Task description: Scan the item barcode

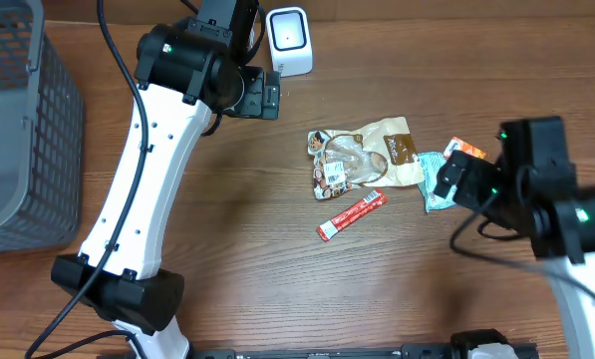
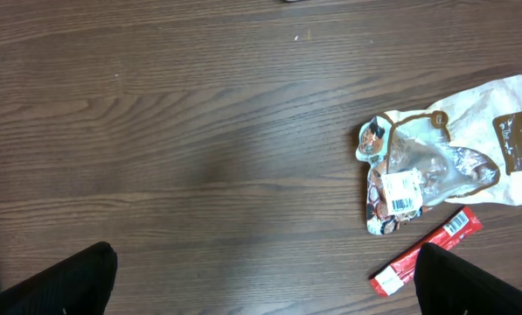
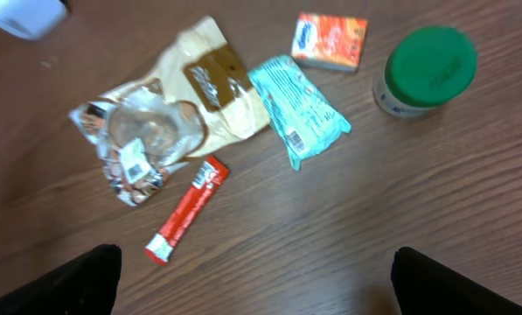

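Note:
A white barcode scanner [image 1: 289, 40] stands at the back of the table. Several items lie in a cluster: a beige and clear snack bag [image 1: 362, 155] with a barcode label [image 2: 403, 190], a red stick packet [image 1: 352, 215], a teal packet [image 3: 297, 109], a small orange box [image 3: 330, 40] and a green-lidded jar [image 3: 427, 68]. My left gripper [image 1: 269, 95] hangs open above bare wood, just left of the scanner and back-left of the bag. My right gripper [image 1: 446, 178] is open over the cluster's right side, with nothing between its fingers [image 3: 59, 284].
A grey mesh basket [image 1: 18, 130] stands at the left edge of the table. The left arm's white link [image 1: 143, 189] slants across the left half. Bare wood lies between the basket and the items.

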